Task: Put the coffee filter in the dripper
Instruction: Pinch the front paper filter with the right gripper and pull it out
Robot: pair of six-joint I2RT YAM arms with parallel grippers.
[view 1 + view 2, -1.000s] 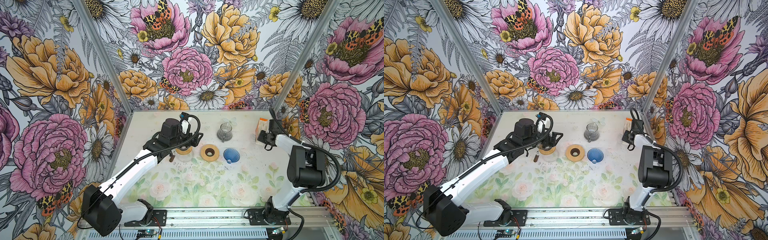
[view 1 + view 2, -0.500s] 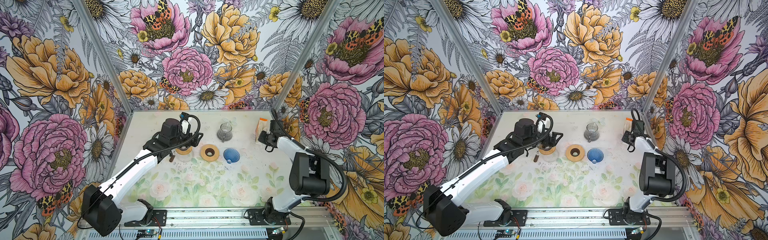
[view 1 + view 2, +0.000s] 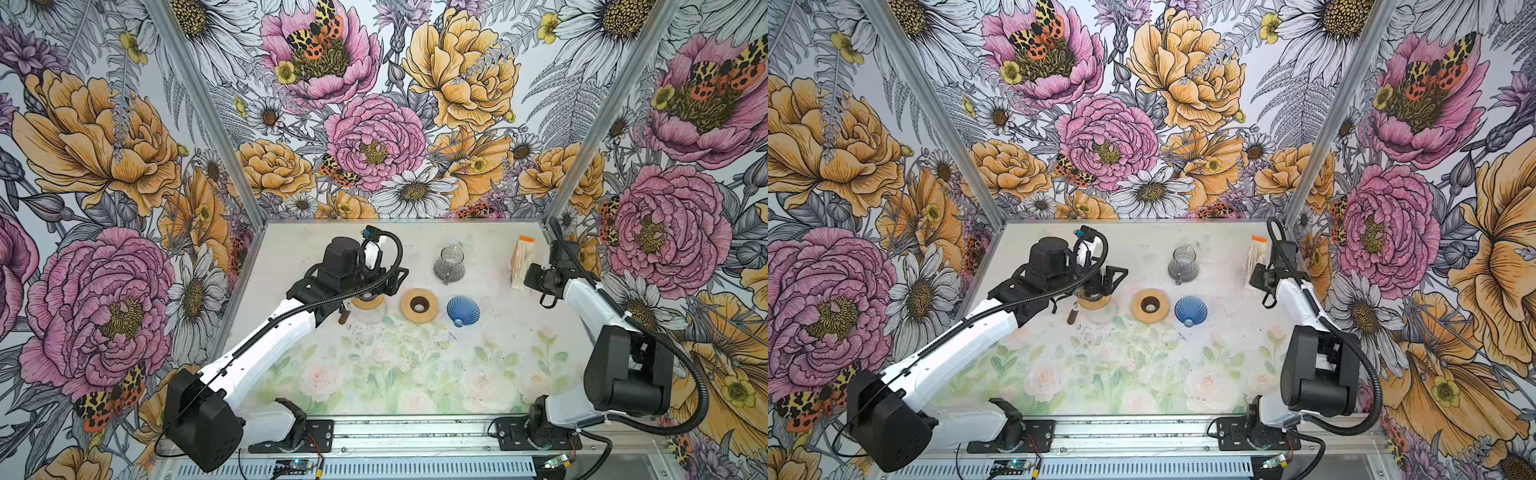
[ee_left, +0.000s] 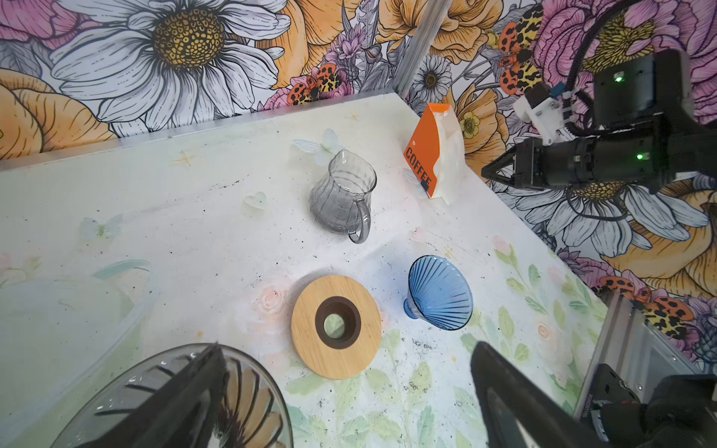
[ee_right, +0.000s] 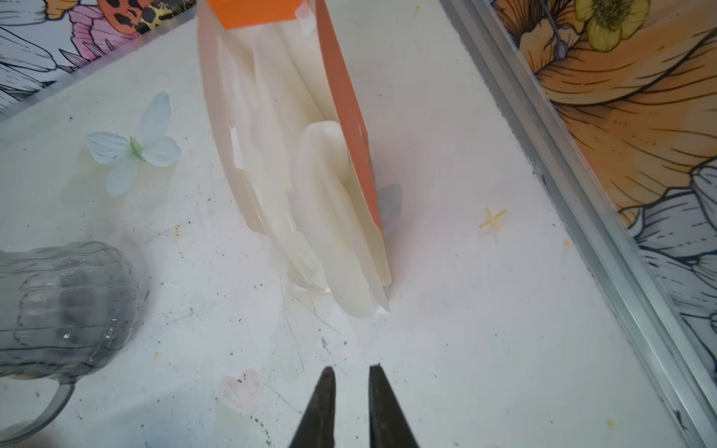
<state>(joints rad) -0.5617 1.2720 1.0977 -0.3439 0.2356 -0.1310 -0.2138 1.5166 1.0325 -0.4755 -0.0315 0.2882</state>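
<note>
White paper coffee filters (image 5: 322, 217) stand in an orange "COFFEE" pack (image 4: 421, 155) at the back right, seen in both top views (image 3: 521, 262) (image 3: 1254, 255). My right gripper (image 5: 351, 368) hovers just short of the pack's lower end, its jaws a narrow gap apart with nothing between them. It shows in both top views (image 3: 528, 277) (image 3: 1253, 277). A blue ribbed dripper (image 3: 462, 311) (image 4: 440, 293) lies tilted at mid-table. My left gripper (image 4: 349, 349) (image 3: 376, 289) is wide open over a smoky clear dripper (image 4: 174, 399).
A wooden ring with a dark hole (image 3: 419, 305) (image 4: 336, 326) lies between the two drippers. A smoky glass pitcher (image 3: 449, 266) (image 5: 66, 302) stands behind them, left of the filter pack. The aluminium rail (image 5: 582, 174) edges the table close to the right of the pack.
The right arm's elbow has swung toward the front of the table while its gripper stays beside the filter pack. The left arm has not moved.
</note>
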